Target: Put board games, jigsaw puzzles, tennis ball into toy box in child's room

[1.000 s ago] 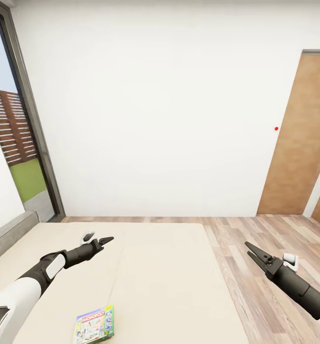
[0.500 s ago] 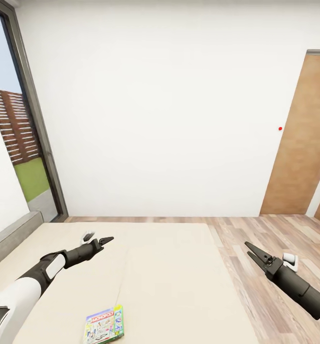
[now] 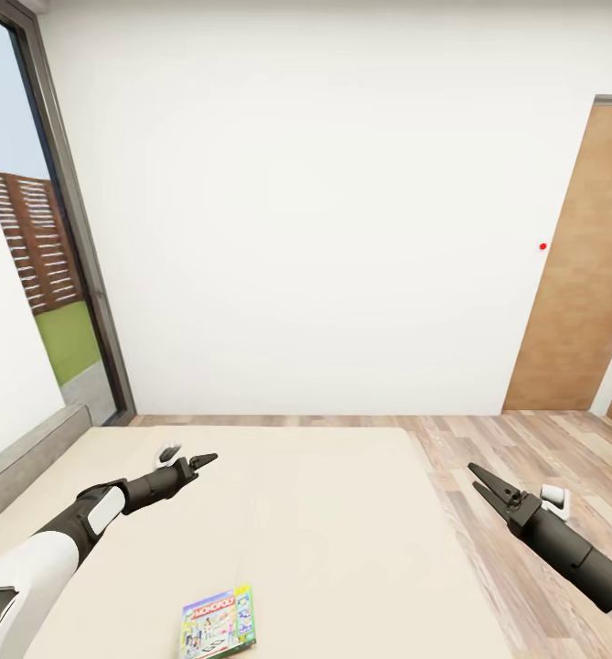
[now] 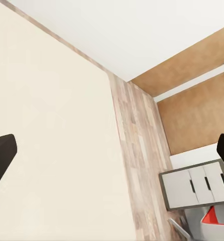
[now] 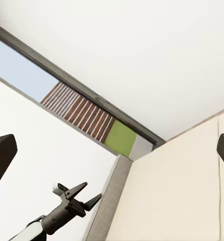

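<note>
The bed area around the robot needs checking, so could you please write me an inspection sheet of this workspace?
Surface: large beige bed mattress, flat, grey frame along its left edge.
Job's things: one green-edged Monopoly board game box, lying flat near the mattress's near edge; second game not seen.
Clutter: nothing seen.
Grippers: left claw open, above the mattress, holding nothing; right claw open, over the wood-plank floor, holding nothing.
Cables: nothing seen.
Surroundings: white wall, brown wooden door, dark-framed window, grey drawer unit.
</note>
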`<state>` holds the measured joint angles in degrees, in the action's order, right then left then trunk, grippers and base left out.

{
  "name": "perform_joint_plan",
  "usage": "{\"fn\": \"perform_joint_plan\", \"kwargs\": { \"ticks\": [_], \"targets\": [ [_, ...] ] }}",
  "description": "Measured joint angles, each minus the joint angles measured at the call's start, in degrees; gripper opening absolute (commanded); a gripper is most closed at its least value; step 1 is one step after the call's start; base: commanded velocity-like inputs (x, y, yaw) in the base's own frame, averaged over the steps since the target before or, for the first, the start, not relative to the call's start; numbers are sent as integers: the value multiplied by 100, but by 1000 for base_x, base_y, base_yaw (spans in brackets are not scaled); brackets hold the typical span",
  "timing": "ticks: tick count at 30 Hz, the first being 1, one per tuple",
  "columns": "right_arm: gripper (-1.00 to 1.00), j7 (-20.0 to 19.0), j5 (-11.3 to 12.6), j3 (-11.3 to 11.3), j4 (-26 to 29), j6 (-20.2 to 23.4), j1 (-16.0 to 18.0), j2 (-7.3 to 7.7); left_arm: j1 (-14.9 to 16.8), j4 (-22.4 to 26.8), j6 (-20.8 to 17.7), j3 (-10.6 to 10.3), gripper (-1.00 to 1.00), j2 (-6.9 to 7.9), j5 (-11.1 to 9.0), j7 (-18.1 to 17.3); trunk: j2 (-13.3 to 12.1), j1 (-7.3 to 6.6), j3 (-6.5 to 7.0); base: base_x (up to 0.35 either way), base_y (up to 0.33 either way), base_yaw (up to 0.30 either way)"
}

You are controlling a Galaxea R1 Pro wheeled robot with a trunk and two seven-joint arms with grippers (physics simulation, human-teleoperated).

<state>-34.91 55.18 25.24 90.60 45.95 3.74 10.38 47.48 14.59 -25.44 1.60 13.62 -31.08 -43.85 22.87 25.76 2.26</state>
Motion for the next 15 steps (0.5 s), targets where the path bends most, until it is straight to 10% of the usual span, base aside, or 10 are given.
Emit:
{"fn": "perform_joint_plan", "kwargs": {
  "ticks": [15],
  "targets": [
    [100,0,0,1,1,0,0,0,0,0,0,0,100,0,-3,0,0,0,0,0,122,0]
  ]
}}
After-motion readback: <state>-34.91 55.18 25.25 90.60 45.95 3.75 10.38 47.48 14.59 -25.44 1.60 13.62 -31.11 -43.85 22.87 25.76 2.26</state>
